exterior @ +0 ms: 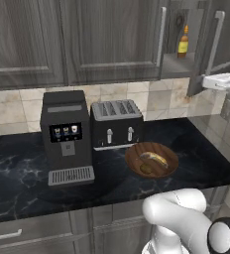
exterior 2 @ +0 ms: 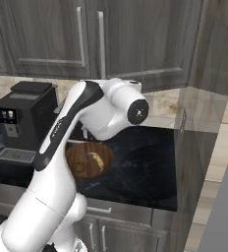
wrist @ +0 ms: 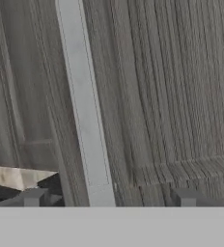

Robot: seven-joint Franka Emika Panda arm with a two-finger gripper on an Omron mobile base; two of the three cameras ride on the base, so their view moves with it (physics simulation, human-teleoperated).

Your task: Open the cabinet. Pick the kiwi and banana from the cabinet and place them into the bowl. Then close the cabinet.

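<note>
The cabinet (exterior: pixel 112 39) has its right door (exterior: pixel 225 44) swung partway out, showing the grey shelf inside. My gripper (wrist: pixel 110 198) is open at the lower end of that door's silver bar handle (wrist: pixel 85 106). The bar stands between my fingertips (wrist: pixel 34 197), nearer the left one. In the left base view the gripper (exterior: pixel 212 82) shows as a white hand beside the door handle (exterior: pixel 216 39). The wooden bowl (exterior: pixel 151 159) sits on the black counter in front of the toaster. The banana (exterior: pixel 154 158) and the kiwi (exterior: pixel 145 168) lie in the bowl (exterior 2: pixel 89 160).
An amber bottle (exterior: pixel 183 42) stands on the cabinet shelf. A black toaster (exterior: pixel 116 124) and a coffee machine (exterior: pixel 65 134) stand at the back of the counter. Grey drawer fronts (exterior: pixel 37 233) run below it. A tall panel (exterior 2: pixel 204 123) ends the counter on the right.
</note>
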